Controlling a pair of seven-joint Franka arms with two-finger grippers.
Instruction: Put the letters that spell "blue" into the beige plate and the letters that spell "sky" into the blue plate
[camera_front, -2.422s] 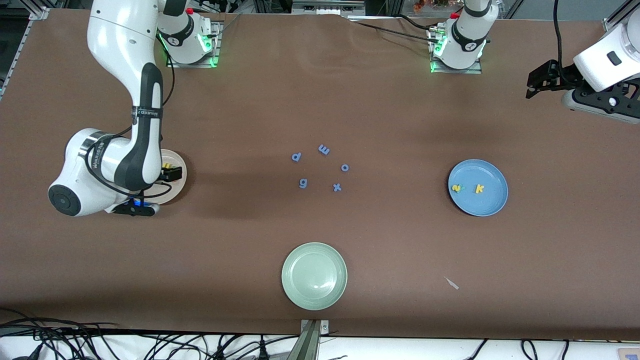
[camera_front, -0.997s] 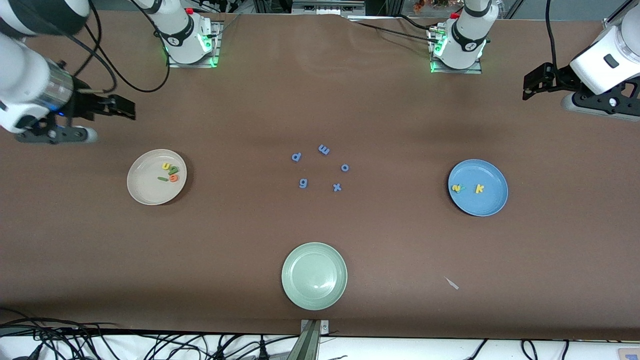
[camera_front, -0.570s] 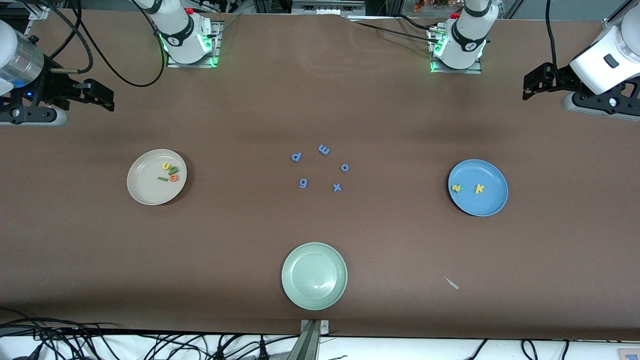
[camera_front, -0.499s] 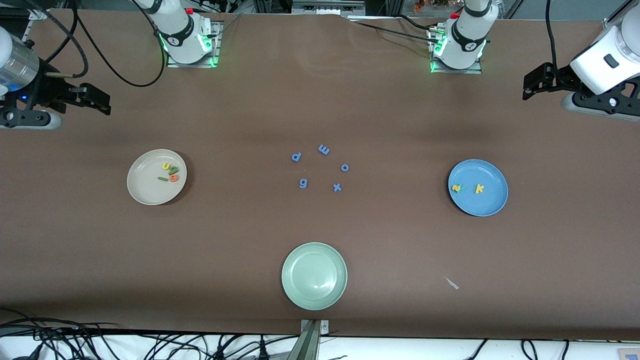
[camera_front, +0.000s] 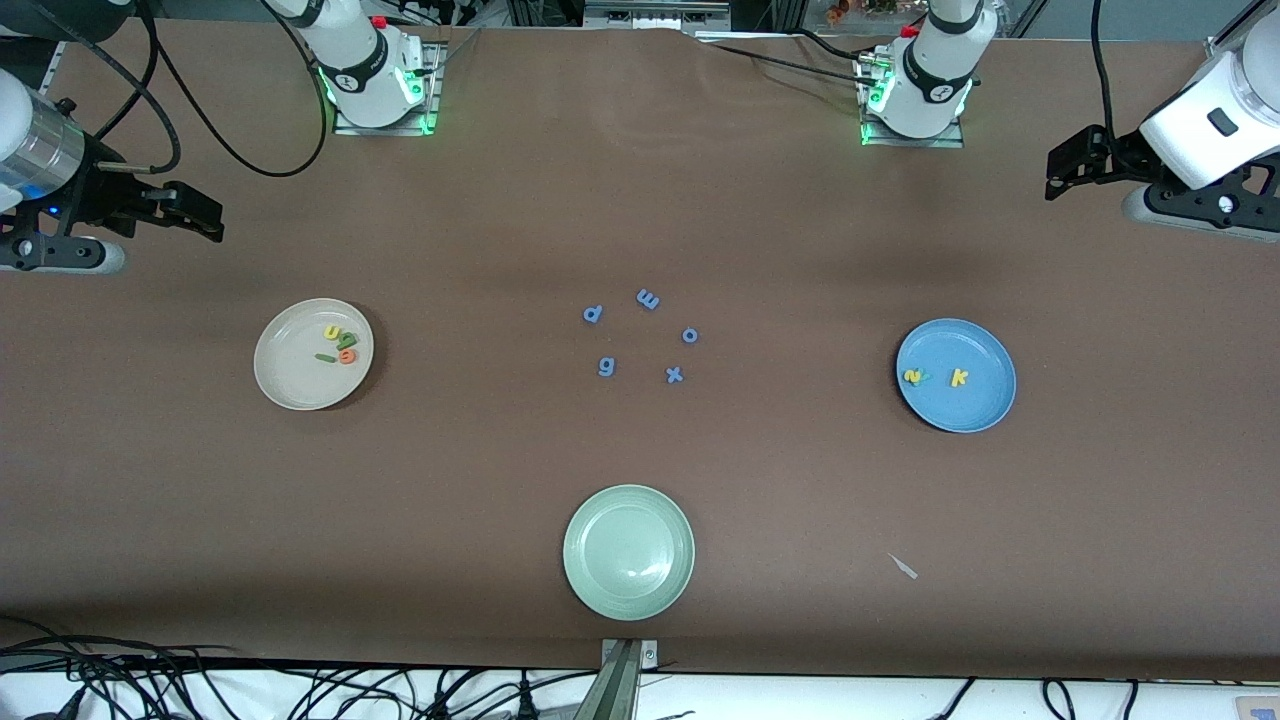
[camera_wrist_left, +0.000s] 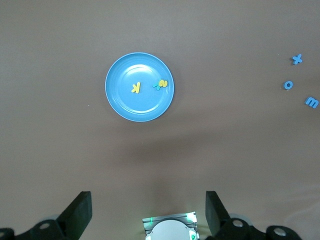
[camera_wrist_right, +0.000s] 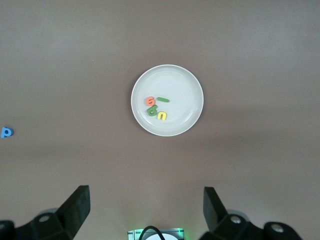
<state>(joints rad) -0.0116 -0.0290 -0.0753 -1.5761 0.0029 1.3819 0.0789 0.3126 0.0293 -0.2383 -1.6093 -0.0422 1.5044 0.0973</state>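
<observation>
The beige plate (camera_front: 288, 372) lies toward the right arm's end of the table. In it lie the yellow u (camera_front: 330, 331), dark green b (camera_front: 347, 341), orange e (camera_front: 347, 356) and thin green l (camera_front: 324, 357); the right wrist view shows the same plate (camera_wrist_right: 186, 95) with these letters. The blue plate (camera_front: 978, 402) lies toward the left arm's end and holds a yellow s (camera_front: 911, 376), a teal y (camera_front: 921, 377) touching it, and a yellow k (camera_front: 959, 377). My right gripper (camera_front: 212, 218) hangs open and empty over bare table near that table end. My left gripper (camera_front: 1053, 178) hangs open and empty over its own end.
Periwinkle letters p (camera_front: 593, 314), m (camera_front: 648, 298), o (camera_front: 690, 335), g (camera_front: 606, 366) and x (camera_front: 674, 375) lie mid-table. An empty pale green plate (camera_front: 585, 520) sits nearest the front camera. A small pale scrap (camera_front: 904, 566) lies beside it, toward the left arm's end.
My right arm rose off the beige plate, leaving the four letters in it, and swung away toward its table end. The left arm has barely moved.
</observation>
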